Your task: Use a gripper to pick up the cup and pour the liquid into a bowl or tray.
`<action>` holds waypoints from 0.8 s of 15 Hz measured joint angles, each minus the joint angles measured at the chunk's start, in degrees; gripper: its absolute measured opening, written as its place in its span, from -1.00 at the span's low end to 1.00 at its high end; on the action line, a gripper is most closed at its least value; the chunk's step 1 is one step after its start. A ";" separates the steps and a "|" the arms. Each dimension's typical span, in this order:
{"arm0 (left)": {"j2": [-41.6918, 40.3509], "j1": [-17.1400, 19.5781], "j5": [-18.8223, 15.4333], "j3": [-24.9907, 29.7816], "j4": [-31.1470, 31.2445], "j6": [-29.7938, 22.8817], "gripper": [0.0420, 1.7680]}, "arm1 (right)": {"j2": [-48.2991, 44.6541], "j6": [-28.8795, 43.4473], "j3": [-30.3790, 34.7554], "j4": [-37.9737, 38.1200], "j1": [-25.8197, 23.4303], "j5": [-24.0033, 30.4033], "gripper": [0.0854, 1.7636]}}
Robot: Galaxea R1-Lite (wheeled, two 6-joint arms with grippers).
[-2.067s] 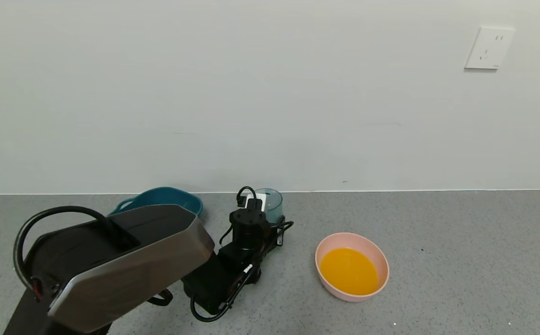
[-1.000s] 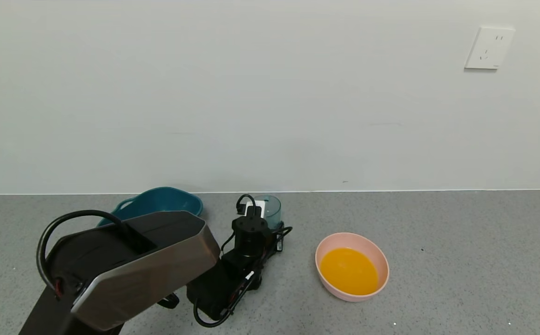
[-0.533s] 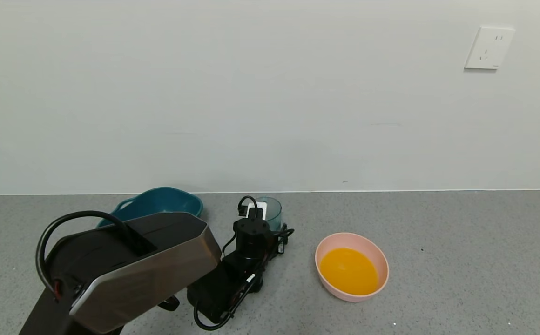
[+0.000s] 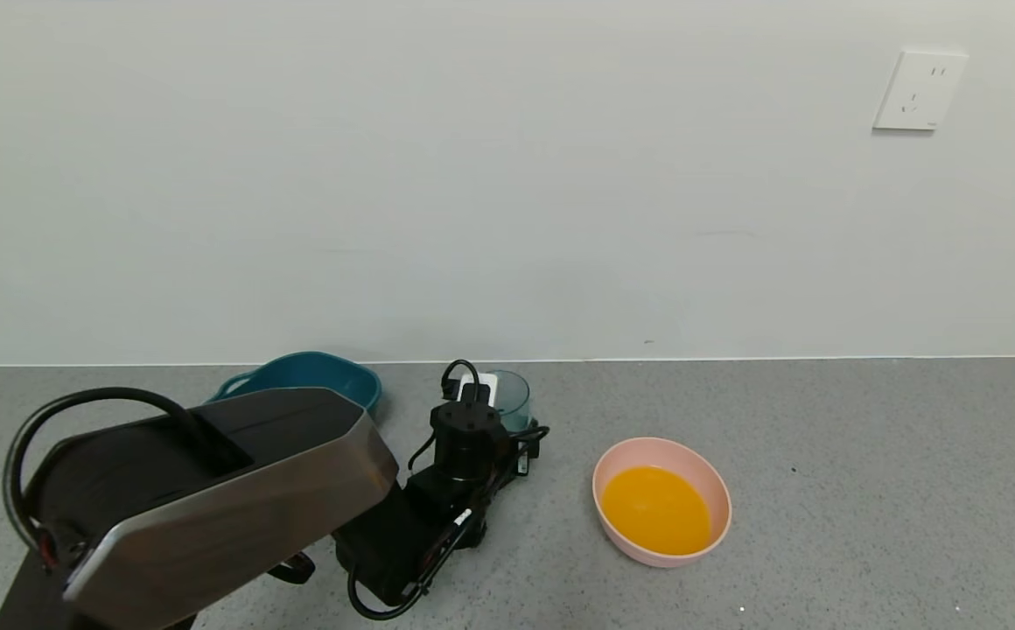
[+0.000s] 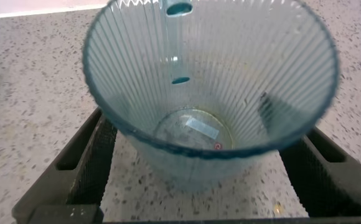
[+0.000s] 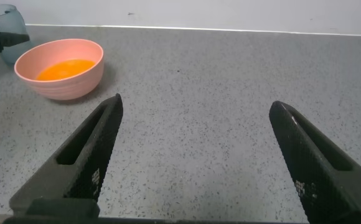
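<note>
— Jaws of the left gripper (image 5: pixel 196 177) are seen spread wide, one on each side of the cup (image 5: pixel 208 93), with a gap left on both sides; nothing is clamped. The right gripper (image 6: pixel 199 155) is likewise held apart, parked over bare counter, well off to the bowl's right.

— And where is the cup placed?

— It is stood upright on the grey counter (image 4: pixel 866 455), to the left of the pink bowl (image 4: pixel 700 477) and a little farther back, near the wall. It appears empty: only a clear ribbed bottom is shown. The orange liquid (image 4: pixel 656 509) is found in the bowl. A teal tub (image 4: pixel 302 376) is seen farther left of the cup.

— Which step is judged to be in hand?

— The pour is judged complete, with the cup set down and released. What remains is probably a withdrawal: the left gripper should be drawn straight back away from the cup, with its opening kept wide, so that the light tumbler is not clipped or toppled toward the bowl.
</note>
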 joint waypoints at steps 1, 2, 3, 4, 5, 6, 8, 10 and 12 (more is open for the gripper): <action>-1.63 0.00 0.02 0.45 1.77 0.15 0.87 | 0.00 0.02 0.00 0.02 0.00 0.00 0.94; -3.78 0.00 0.00 1.02 3.61 0.39 0.88 | 0.00 -0.02 0.00 0.02 0.00 0.00 0.94; -6.07 0.00 0.00 1.57 5.62 0.77 0.89 | 0.00 0.00 0.00 0.02 0.00 0.00 0.94; -8.69 -0.07 -0.01 2.11 8.16 1.10 0.89 | 0.00 -0.02 0.00 0.02 0.00 0.02 0.94; -11.58 -0.20 -0.06 2.55 11.23 1.35 0.90 | 0.00 -0.02 0.00 0.02 0.00 0.00 0.94; -14.99 -0.46 -0.21 2.95 14.92 1.49 0.91 | 0.00 0.00 0.00 0.00 0.00 -0.02 0.94; -22.00 -1.21 -0.52 3.29 22.41 1.71 0.91 | 0.00 0.00 0.00 0.02 0.00 0.00 0.94; -29.61 -2.18 -0.72 2.96 31.28 1.88 0.92 | 0.00 0.02 0.00 0.00 0.00 -0.02 0.94; -37.11 -3.47 -0.83 1.66 40.55 2.04 0.92 | 0.00 0.00 0.00 0.02 0.00 0.00 0.94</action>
